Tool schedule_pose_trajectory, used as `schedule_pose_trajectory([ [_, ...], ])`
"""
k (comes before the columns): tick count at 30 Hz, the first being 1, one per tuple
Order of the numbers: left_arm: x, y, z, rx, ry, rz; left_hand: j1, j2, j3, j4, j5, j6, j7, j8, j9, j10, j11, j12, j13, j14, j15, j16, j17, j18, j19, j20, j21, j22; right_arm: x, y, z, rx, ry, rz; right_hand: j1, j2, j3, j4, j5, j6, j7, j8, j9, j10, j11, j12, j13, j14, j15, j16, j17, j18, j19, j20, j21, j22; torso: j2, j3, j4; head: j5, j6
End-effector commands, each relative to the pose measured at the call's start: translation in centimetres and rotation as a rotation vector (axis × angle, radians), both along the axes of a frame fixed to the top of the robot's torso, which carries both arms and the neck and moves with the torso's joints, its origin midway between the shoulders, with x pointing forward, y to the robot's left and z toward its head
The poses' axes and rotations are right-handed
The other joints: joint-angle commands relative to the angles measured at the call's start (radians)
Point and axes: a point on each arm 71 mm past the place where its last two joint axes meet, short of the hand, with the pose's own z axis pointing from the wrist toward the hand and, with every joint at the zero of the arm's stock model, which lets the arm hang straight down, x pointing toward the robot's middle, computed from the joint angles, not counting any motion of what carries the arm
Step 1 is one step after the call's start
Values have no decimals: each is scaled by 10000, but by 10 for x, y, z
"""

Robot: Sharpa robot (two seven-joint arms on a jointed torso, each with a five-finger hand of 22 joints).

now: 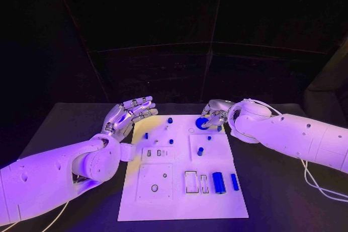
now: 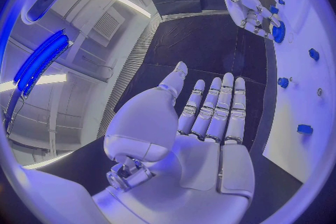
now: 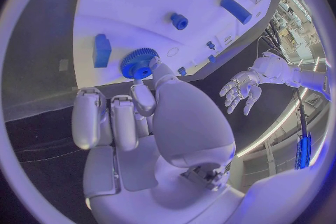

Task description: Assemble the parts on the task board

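- At the near end of the task board [image 1: 138, 204], 2 blue cylinders [image 1: 218, 182] lie side by side beside empty rectangular slots. To my eye they are staged there, loose, waiting their turn.
- In the middle of the board, a small blue peg [image 1: 200, 151] stands upright in a raised square block, and 2 or 3 smaller blue pieces dot the board beyond it. They look seated already, though I cannot tell how firmly.
- Off the board's left edge, the left hand [image 1: 131, 114] hovers above the black table [image 1: 58, 121], palm sideways. The left wrist view shows its fingers [image 2: 223, 109] straight and lightly spread, holding nothing and touching nothing. I read this as parked clear, leaving the board free for the other arm.
- At the far end of the board, right of centre, the right hand [image 1: 215, 113] is down on the blue gear [image 1: 202, 123], a toothed disc with a hub.
- In the right wrist view the gear [image 3: 138, 63] sits at the tips of the thumb and 1 finger, which pinch it. The other fingers [image 3: 89, 120] are curled down beside it, off the part.
- The gear is just above or on the board; I cannot tell which. A fingertip pinch suits this step, since it probably has to drop onto a post.
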Motion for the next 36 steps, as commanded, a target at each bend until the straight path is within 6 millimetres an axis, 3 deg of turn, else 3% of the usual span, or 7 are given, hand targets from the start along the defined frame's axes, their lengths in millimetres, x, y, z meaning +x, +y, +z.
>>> schedule_pose_trajectory([
  [1,0,-1,2,-98,-83,-157,61,45,-11,-47,30,-10,920,41,-13,-48,18,52,-10,-46,15,37,-15,143,49,-8,19,-12,0,-1,-3,-316,243,-44,100,18,28,-58,-61,69,10,49,4,91,-5,68,39,599,76,45,355,-205,63,-8,50,22,3,1,3,10,-7],
  [8,1,0,1,-99,-53,-186,40,36,-21,-46,26,-12,922,42,-13,-51,20,54,-10,-49,16,36,-16,142,51,-8,19,-14,1,-1,-3,-365,149,-66,225,137,192,-136,-84,384,9,205,36,171,-5,302,294,603,80,79,418,-231,145,1,101,152,2,6,-10,-50,-19],
  [12,1,0,1,-94,-36,-189,25,30,-29,-44,26,-14,923,42,-13,-52,20,55,-10,-50,16,36,-17,142,52,-8,19,-15,1,1,0,-223,-183,-107,409,452,630,-223,-754,1251,-208,542,109,269,-181,504,522,595,-47,84,429,-244,197,-83,137,240,-2,4,-17,-49,-14],
  [14,1,0,1,-97,-28,-201,14,28,-35,-42,25,-15,923,43,-13,-53,21,55,-10,-51,16,36,-17,142,53,-8,19,-16,0,2,2,-100,-404,-137,451,500,757,-263,-815,1434,-272,592,112,300,-233,549,578,597,-90,91,447,-253,226,-121,154,285,0,2,-9,-54,-3],
  [19,1,0,1,-100,-6,-227,2,25,-40,-39,25,-16,924,43,-13,-54,21,56,-10,-52,16,35,-17,142,54,-8,19,-17,-3,7,8,144,-1160,-150,380,455,972,-293,-686,1695,-361,590,70,179,-316,291,352,586,-169,68,409,-262,249,-207,168,322,-5,0,13,-84,4],
  [27,1,2,1,-33,-1,-104,-10,26,-45,-34,24,-16,924,44,-13,-55,21,57,-10,-52,16,36,-18,142,54,-8,19,-18,-14,24,18,382,-2028,249,195,316,1107,-255,-592,1825,-399,501,11,239,-354,279,385,594,-211,79,449,-300,367,-258,231,493,-7,-10,8,3,7],
  [36,0,3,1,-10,-6,-53,-24,49,-40,-26,26,-10,924,50,-12,-50,20,62,-9,-47,15,39,-17,143,59,-8,21,-19,-30,68,24,663,-2335,1152,128,264,1151,-237,-570,1829,-394,447,-12,274,-354,303,422,598,-214,83,463,-316,417,-267,258,566,6,-9,13,48,29],
])
